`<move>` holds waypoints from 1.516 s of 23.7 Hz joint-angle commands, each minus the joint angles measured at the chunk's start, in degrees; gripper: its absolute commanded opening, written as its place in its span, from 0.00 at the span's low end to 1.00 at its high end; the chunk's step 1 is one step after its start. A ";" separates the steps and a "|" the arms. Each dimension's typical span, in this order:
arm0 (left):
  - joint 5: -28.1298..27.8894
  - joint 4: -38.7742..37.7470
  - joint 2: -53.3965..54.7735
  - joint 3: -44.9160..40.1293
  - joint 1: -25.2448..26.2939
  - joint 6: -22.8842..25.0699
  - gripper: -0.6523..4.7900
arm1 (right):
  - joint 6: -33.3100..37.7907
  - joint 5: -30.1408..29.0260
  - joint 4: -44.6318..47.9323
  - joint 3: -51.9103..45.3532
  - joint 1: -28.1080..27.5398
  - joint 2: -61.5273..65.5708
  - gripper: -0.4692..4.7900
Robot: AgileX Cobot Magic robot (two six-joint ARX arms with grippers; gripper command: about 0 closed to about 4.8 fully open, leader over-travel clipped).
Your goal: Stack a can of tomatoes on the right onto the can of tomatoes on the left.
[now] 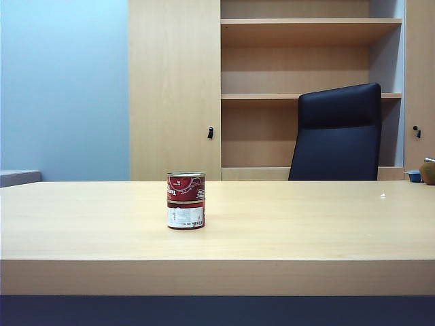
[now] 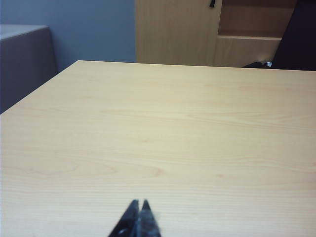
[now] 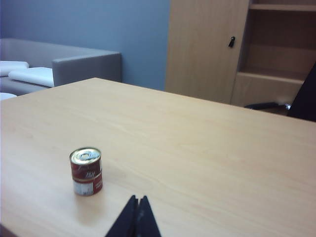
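tomato cans already stand stacked at about seven o'clock of the table's middle, so with our left gripper and right gripper both pinched shut and empty, we judge a careless sweep could topple them

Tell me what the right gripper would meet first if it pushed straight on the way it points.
Probably bare table. The shut right gripper aims past the stacked cans, which stand off to one side; depth is unclear.
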 commanded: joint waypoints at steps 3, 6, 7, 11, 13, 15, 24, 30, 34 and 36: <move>-0.02 0.24 0.00 0.20 0.00 -0.02 0.12 | 0.42 0.00 -6.78 -0.13 -0.07 -0.07 0.09; -0.02 0.26 -0.02 0.20 0.00 -0.02 0.12 | -2.25 2.97 -10.38 -0.55 -0.74 -0.17 0.09; -0.02 0.24 -0.02 0.20 0.00 -0.02 0.12 | -2.93 3.28 -9.81 -0.87 -1.90 -0.17 0.09; -0.02 0.24 -0.02 0.20 0.00 -0.02 0.12 | -2.82 2.14 -1.86 -4.63 -12.00 -0.17 0.09; -0.02 0.26 -0.02 0.20 0.00 -0.02 0.12 | -1.36 -0.28 4.13 -7.34 -17.44 -0.17 0.09; -0.02 0.24 -0.02 0.20 0.00 -0.02 0.12 | 0.39 -2.47 8.92 -9.90 -22.88 -0.17 0.09; -0.02 0.26 -0.02 0.20 0.00 -0.02 0.12 | 3.21 -3.65 6.03 -12.35 -31.85 -0.17 0.09; -0.02 0.24 -0.02 0.20 0.00 -0.02 0.12 | 3.21 -3.85 -2.95 -12.28 -31.89 -0.02 0.09; -0.02 0.24 -0.02 0.20 0.00 -0.02 0.12 | 3.21 -3.65 -2.97 -12.28 -31.89 -0.13 0.09; -0.02 0.22 -0.02 0.20 0.00 -0.02 0.12 | 3.21 -3.65 -2.95 -12.28 -31.89 -0.13 0.09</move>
